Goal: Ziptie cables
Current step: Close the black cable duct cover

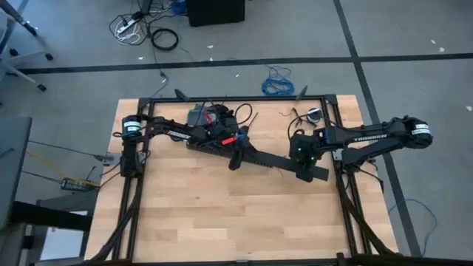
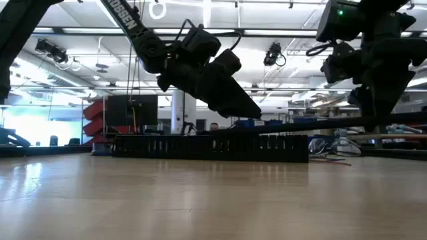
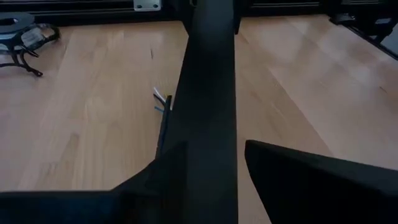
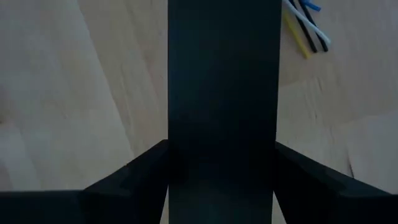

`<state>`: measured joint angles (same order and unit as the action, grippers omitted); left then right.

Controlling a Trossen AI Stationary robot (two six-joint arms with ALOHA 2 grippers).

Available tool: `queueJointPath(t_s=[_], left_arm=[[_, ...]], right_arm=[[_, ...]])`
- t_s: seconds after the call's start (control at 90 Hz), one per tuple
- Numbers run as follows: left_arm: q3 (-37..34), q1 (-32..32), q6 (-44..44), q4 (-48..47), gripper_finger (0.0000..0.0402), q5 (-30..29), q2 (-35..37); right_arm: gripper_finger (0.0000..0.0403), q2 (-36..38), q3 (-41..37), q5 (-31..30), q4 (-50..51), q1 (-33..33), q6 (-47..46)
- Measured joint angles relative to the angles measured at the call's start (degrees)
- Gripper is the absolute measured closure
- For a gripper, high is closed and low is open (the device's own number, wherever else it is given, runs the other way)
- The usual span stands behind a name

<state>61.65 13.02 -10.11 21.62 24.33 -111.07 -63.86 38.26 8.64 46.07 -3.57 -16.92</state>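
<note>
Wooden table (image 1: pixel 222 214), cable ends (image 4: pixel 305 25) beside black strip (image 4: pixel 224 93), right tool (image 1: pixel 304 168) gripping it.

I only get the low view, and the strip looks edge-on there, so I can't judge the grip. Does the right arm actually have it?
Observer: Yes. In the right wrist view the black strip runs straight between the jaws of the right gripper, and both jaws press against its edges.
Operator: And the left arm?
Observer: The same strip runs forward from the left gripper in the left wrist view. I can't tell whether that one is clamped.
Operator: Where are the wires?
Observer: A few thin wire ends lie on the wooden table beside the strip, loose and not tied.
</note>
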Motion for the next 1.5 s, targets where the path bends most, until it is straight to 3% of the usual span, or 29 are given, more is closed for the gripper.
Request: queueJointPath(t_s=[0.611, 0.878, 1.033, 1.144, 1.411, 1.5], left_arm=[[0.00, -0.04, 0.15, -1.93, 0.0245, 0.32, 0.02], [0.00, -0.07, 0.04, -2.08, 0.0245, -5.26, 0.02], [0.00, -0.07, 0.00, -2.28, 0.0248, -5.21, 0.02], [0.00, -0.07, -0.07, -2.28, 0.0275, -5.17, 0.02], [0.00, -0.07, -1.25, -2.26, 0.0388, -5.13, 0.02], [0.00, -0.07, -1.27, -2.26, 0.0397, -5.08, 0.02]], right_arm=[[0.0164, 0.00, 0.00, 0.00, -0.07, 0.20, -0.16], [0.0163, 0.00, 0.00, 0.02, -0.07, 0.22, -0.14], [0.0163, 0.00, 0.00, 0.02, -0.07, 0.22, -0.11], [0.0163, 0.00, 0.00, 0.02, -0.07, 0.22, -0.11], [0.0163, 0.00, 0.00, 0.02, -0.07, 0.22, -0.09], [0.0163, 0.00, 0.00, 0.02, -0.07, 0.22, -0.07]])
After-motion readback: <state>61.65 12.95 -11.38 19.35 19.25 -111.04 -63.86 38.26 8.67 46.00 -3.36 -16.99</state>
